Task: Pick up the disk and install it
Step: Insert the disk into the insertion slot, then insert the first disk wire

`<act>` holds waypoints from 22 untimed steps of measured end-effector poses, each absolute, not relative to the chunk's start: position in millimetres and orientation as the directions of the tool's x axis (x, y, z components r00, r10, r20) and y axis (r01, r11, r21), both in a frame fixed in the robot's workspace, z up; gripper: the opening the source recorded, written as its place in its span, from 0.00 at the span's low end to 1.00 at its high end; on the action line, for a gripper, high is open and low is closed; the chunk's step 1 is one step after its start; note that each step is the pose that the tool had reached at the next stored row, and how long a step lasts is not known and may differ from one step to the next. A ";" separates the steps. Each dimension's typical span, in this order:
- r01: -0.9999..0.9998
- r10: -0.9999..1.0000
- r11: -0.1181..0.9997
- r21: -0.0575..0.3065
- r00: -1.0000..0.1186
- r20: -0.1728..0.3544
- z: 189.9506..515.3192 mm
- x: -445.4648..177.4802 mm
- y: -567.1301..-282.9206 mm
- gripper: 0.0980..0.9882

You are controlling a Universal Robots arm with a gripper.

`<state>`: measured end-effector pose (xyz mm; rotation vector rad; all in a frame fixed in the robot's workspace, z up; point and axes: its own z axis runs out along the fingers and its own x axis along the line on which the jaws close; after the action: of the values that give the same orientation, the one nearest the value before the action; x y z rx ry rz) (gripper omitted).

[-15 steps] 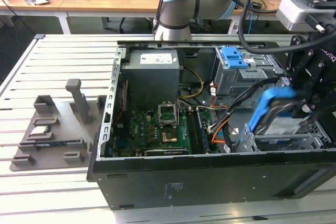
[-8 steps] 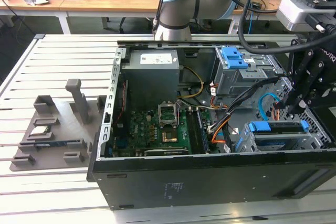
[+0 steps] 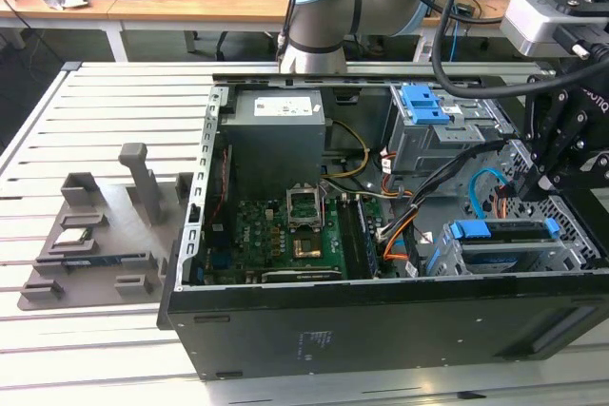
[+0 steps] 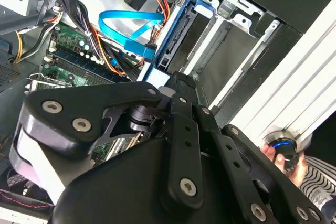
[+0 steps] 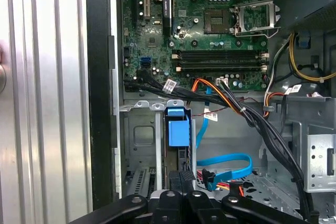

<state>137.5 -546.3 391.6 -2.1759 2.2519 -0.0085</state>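
Hanging at the right edge of the exterior view, my gripper (image 3: 535,187) sits low over the drive cage (image 3: 447,259) in the lower right of the open computer case (image 3: 381,325); it is shut; the disk (image 3: 504,231) stands on edge in the cage, its blue bracket uppermost, and in the first wrist view the disk (image 5: 177,129) lies directly ahead of my gripper (image 5: 181,184), touching it or very nearly; I judge the seating to be in hand; done well, that means pushing straight along the cage rails, keeping the bracket square, and staying off the blue data cable (image 3: 490,183) just beside it; the motherboard (image 3: 285,235) lies well apart toward the centre
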 end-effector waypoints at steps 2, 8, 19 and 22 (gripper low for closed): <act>-0.999 -0.999 0.034 -0.011 -0.034 -0.003 391.6 137.5 -546.3 0.01; -0.999 -0.999 0.034 -0.011 -0.034 -0.004 391.1 149.3 -540.2 0.01; -0.999 -0.999 0.033 -0.010 -0.033 0.001 377.0 172.8 -500.2 0.01; -0.999 -0.999 0.033 -0.010 -0.033 0.003 373.8 177.5 -493.8 0.01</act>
<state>177.5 -493.8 373.8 -2.1811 2.2544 -0.0149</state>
